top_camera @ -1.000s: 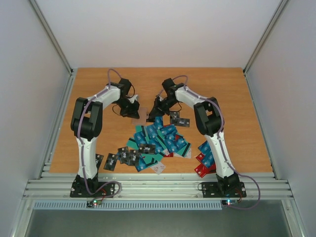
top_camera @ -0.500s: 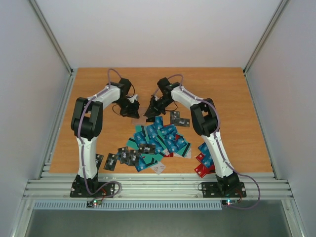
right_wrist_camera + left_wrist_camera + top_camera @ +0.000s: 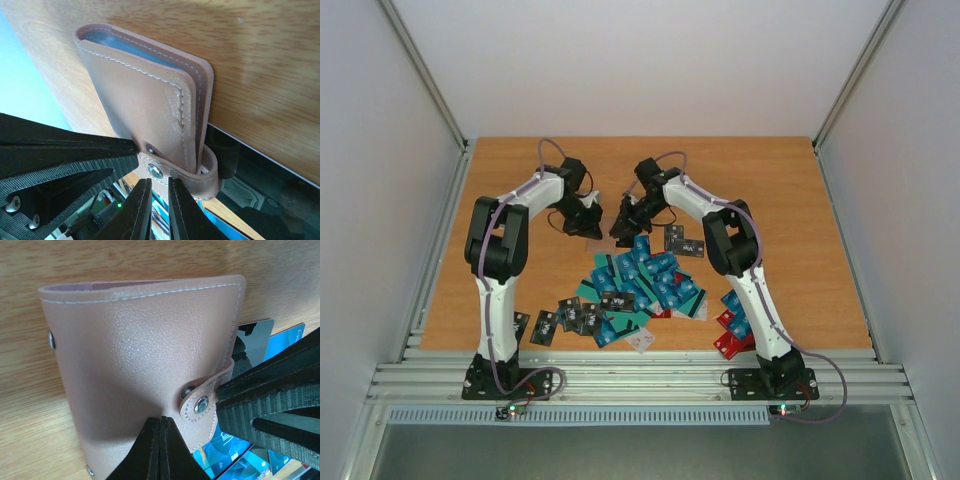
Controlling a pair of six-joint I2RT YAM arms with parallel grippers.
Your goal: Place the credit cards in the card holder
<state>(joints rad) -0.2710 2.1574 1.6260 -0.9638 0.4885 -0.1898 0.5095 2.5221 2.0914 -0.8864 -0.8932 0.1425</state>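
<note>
No text, brand or number readable in any view, except 'Vip' on the black credit cards.
Black credit cards (image 3: 684, 246): light marks on faces, readable as 'Vip' from top view.
Blue credit cards (image 3: 220, 452): pale print beside card holder (image 3: 135, 355), blurred, illegible in left wrist view.
Right wrist view: nothing legible either.

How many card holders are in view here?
1: the card holder, beyond the card pile, touched by the shut left gripper on its face and pinched by the right gripper at its snap strap. The pile might hide another.
</note>
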